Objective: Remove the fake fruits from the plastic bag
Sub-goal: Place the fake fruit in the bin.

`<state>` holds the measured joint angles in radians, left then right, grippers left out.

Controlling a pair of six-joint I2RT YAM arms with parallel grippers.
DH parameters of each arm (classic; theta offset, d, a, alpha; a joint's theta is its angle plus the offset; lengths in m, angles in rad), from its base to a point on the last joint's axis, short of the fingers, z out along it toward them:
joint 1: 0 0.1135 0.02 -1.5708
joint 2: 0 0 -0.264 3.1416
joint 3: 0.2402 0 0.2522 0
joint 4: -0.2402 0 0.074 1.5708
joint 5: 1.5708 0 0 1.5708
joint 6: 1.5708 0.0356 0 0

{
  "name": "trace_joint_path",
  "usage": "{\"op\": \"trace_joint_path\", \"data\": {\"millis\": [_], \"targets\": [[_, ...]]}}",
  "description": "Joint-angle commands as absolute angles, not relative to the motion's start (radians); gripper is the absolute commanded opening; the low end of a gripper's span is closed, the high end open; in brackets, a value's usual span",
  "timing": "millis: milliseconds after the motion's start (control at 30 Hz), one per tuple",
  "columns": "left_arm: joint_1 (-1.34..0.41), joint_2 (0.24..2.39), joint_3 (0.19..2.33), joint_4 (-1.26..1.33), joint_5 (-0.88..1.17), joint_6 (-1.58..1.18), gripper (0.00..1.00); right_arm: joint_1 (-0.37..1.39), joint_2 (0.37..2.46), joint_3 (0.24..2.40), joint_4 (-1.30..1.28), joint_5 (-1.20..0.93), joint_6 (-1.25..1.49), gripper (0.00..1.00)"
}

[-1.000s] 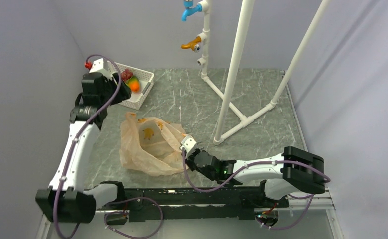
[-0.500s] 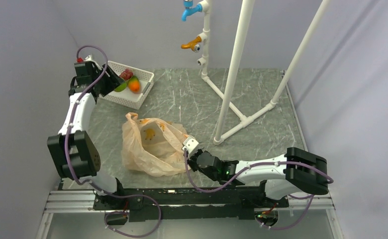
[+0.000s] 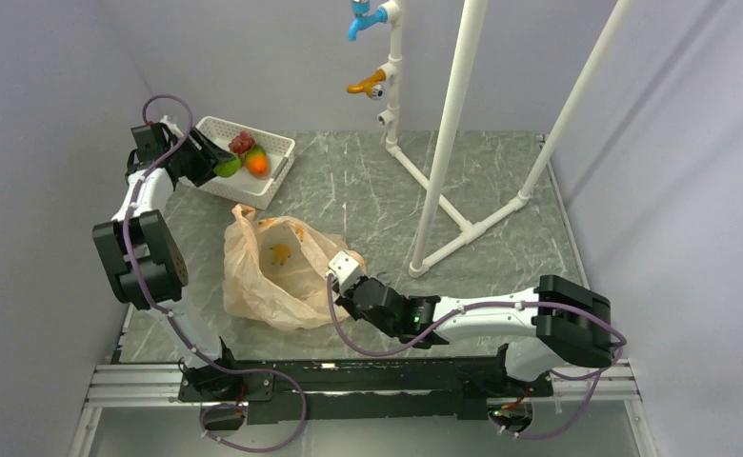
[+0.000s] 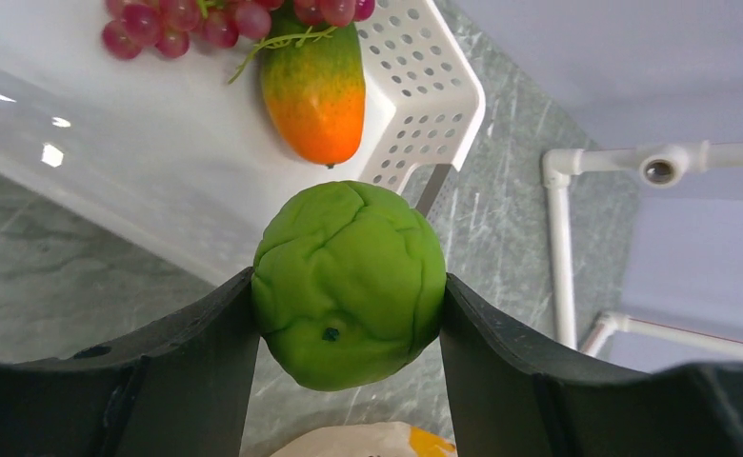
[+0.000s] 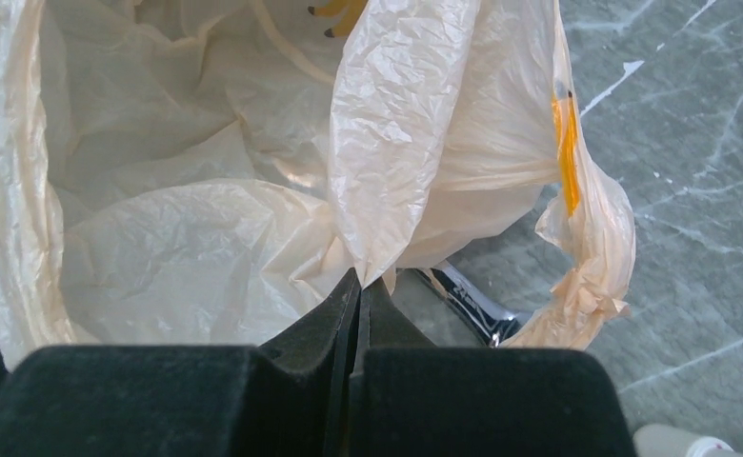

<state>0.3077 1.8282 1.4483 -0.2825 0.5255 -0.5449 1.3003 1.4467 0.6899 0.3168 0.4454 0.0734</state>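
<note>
My left gripper (image 3: pixel 223 167) is shut on a green fake fruit (image 4: pixel 349 285) and holds it just above the near edge of the white mesh basket (image 3: pixel 274 187). The fruit also shows in the top view (image 3: pixel 227 168). In the basket lie a dark red grape bunch (image 4: pixel 225 19) and a green-to-orange fruit (image 4: pixel 317 90), seen in the top view as grapes (image 3: pixel 243 142) and orange fruit (image 3: pixel 257 164). The pale orange plastic bag (image 3: pixel 277 271) lies open mid-table. My right gripper (image 5: pixel 360 286) is shut on a fold of the bag's rim (image 5: pixel 396 143). No fruit shows inside the bag.
A white pipe frame (image 3: pixel 434 190) with a blue tap (image 3: pixel 360 21) and an orange tap handle (image 3: pixel 366 84) stands at the back right. A shiny metal tool (image 5: pixel 472 305) lies under the bag's handle loop (image 5: pixel 592 248). Grey walls close in left and right.
My left arm has swung back and left, carrying the green fruit over the basket's edge. My right gripper has moved left with the bag's rim, shifting the bag slightly left.
</note>
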Motion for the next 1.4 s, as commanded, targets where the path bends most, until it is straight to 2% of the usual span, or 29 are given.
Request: {"op": "trace_joint_path", "data": {"millis": [0,333,567,767,833,867,933,1267,1367], "targets": [[0.331,1.885,1.478,-0.143,0.697,-0.618,0.44,1.303,1.484,0.766,0.289,0.472,0.080,0.00],[0.366,2.017,1.491,-0.105,0.771,-0.662,0.43,1.303,1.459,0.754,0.218,0.504,0.135,0.00],[0.410,2.027,1.481,-0.030,0.813,-0.700,0.53,1.302,1.465,0.775,0.191,0.498,0.116,0.00],[0.415,1.996,1.496,-0.053,0.805,-0.665,0.74,1.303,1.485,0.787,0.198,0.482,0.116,0.00],[0.417,1.972,1.514,-0.106,0.770,-0.622,0.90,1.304,1.482,0.781,0.201,0.479,0.120,0.00],[0.417,1.961,1.526,-0.134,0.751,-0.604,0.95,1.303,1.481,0.779,0.201,0.479,0.122,0.00],[0.419,1.933,1.535,-0.161,0.723,-0.583,0.99,1.304,1.476,0.776,0.202,0.476,0.124,0.00],[0.418,1.847,1.530,-0.231,0.682,-0.572,0.99,1.305,1.449,0.808,0.164,0.489,0.099,0.00],[0.418,1.778,1.466,-0.192,0.713,-0.609,0.98,1.304,1.448,0.842,0.138,0.499,0.081,0.00]]}}
